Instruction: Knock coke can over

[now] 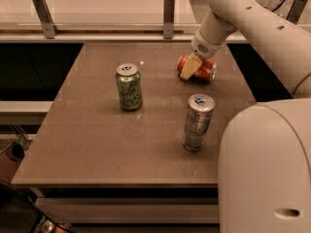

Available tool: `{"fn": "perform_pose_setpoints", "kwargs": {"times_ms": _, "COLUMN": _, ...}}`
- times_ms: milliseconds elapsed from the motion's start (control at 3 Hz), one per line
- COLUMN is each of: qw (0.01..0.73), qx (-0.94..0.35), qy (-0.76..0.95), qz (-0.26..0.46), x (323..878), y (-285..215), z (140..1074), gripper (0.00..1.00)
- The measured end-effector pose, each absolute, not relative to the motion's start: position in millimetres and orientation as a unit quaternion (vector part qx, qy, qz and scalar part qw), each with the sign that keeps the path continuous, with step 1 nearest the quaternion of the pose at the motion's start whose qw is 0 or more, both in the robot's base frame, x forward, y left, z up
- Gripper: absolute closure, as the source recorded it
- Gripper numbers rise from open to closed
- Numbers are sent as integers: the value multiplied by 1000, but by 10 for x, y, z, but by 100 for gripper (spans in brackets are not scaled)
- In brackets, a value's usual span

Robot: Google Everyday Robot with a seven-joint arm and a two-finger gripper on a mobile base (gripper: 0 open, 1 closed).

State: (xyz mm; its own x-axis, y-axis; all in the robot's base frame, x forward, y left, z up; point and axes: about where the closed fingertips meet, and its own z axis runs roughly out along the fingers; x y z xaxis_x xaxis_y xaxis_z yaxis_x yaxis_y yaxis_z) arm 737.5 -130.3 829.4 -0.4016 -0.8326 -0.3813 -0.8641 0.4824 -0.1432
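Observation:
The coke can [203,69] is red-orange and lies on its side at the far right of the brown table [97,135]. My gripper [188,69] hangs from the white arm directly over the can's left part, and one cream finger [187,68] rests against the can. Part of the can is hidden behind that finger.
A green can [129,87] stands upright at the table's middle left. A taller slim silver can [197,122] stands upright nearer the front right. My white body [265,169] fills the lower right corner. A rail with metal posts [168,9] runs behind the table's far edge.

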Motion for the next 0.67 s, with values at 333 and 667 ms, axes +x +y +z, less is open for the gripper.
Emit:
{"fn": "perform_pose_setpoints", "kwargs": {"times_ms": 333, "qw": 205, "qx": -507, "qy": 836, "qz": 39, "x": 7375, "y": -1302, "z": 8294, "gripper": 0}}
{"fn": "perform_pose_setpoints", "kwargs": {"times_ms": 667, "qw": 204, "qx": -507, "qy": 836, "qz": 39, "x": 7375, "y": -1302, "z": 8293, "gripper": 0}}
